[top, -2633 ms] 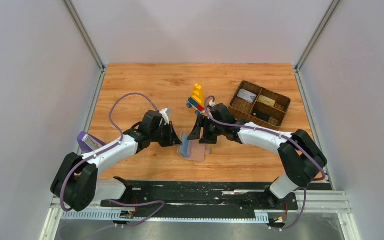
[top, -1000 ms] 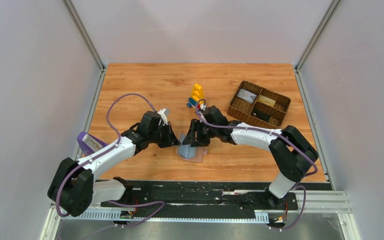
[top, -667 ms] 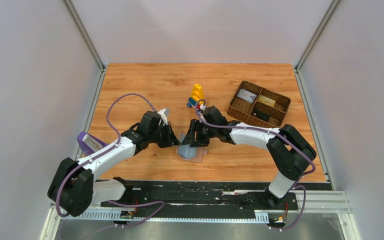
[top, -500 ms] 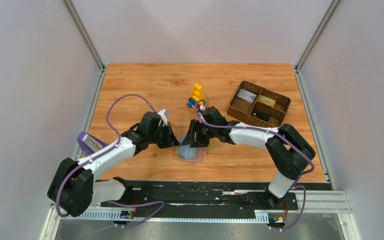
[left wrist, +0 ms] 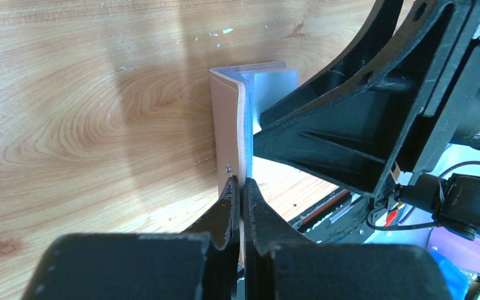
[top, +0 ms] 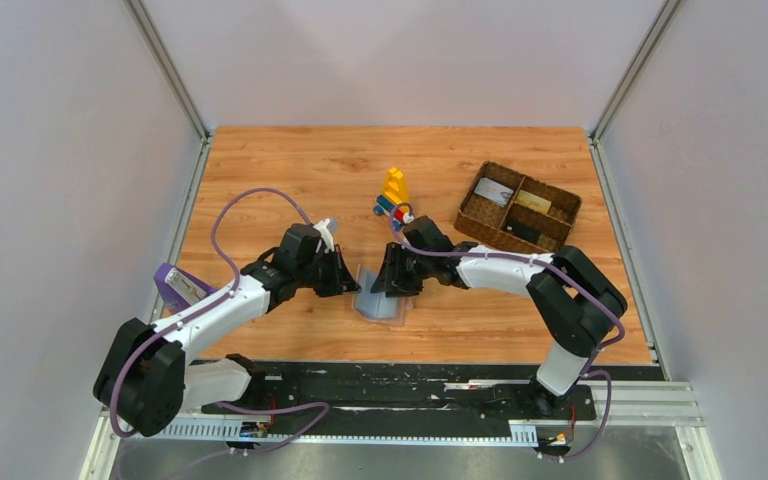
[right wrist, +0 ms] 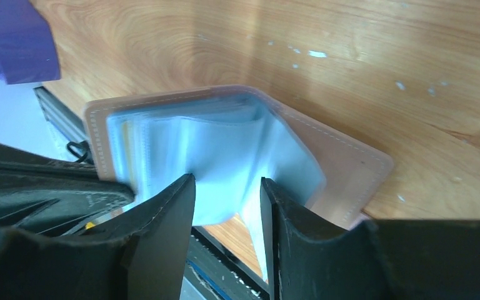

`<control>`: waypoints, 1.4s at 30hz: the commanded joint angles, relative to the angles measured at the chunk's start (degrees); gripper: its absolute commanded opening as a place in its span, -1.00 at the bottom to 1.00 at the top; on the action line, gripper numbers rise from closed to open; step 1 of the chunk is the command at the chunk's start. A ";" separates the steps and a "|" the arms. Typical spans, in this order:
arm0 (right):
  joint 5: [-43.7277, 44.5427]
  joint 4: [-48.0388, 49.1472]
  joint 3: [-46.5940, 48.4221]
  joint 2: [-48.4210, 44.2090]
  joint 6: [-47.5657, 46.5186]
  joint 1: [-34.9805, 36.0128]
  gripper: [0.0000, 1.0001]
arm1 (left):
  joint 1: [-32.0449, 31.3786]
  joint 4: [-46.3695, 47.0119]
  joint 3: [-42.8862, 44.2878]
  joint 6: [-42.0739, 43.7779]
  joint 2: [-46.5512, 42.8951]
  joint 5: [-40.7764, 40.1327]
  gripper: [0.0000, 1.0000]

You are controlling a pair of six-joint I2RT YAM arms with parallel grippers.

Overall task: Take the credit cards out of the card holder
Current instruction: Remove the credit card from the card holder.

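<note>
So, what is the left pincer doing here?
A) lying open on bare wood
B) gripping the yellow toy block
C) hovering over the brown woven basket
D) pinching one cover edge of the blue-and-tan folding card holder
D: the left wrist view shows the left pincer shut on the cover edge of the blue-and-tan folding card holder.

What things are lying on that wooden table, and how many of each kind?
Card holder: 1
Woven basket: 1
Cards in the basket: 3
Toy block stack: 1
Purple object: 1
Total: 7
</note>
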 commanded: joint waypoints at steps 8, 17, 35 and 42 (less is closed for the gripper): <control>9.62 -9.20 -0.47 -6.89 -3.08 0.29 -0.16 | -0.18 1.18 -0.08 -0.45 -2.66 0.98 -1.00; 4.07 -3.31 1.76 -8.44 0.77 0.29 0.17 | -0.22 2.46 -0.76 -1.74 -2.94 1.81 -1.00; -0.26 2.24 3.39 0.35 4.35 0.29 0.20 | -0.24 4.40 -2.09 -3.21 -3.32 2.18 -1.00; 2.19 -0.08 0.96 -0.02 2.96 0.31 0.10 | -0.24 3.74 -1.97 -2.69 -3.05 1.25 -1.00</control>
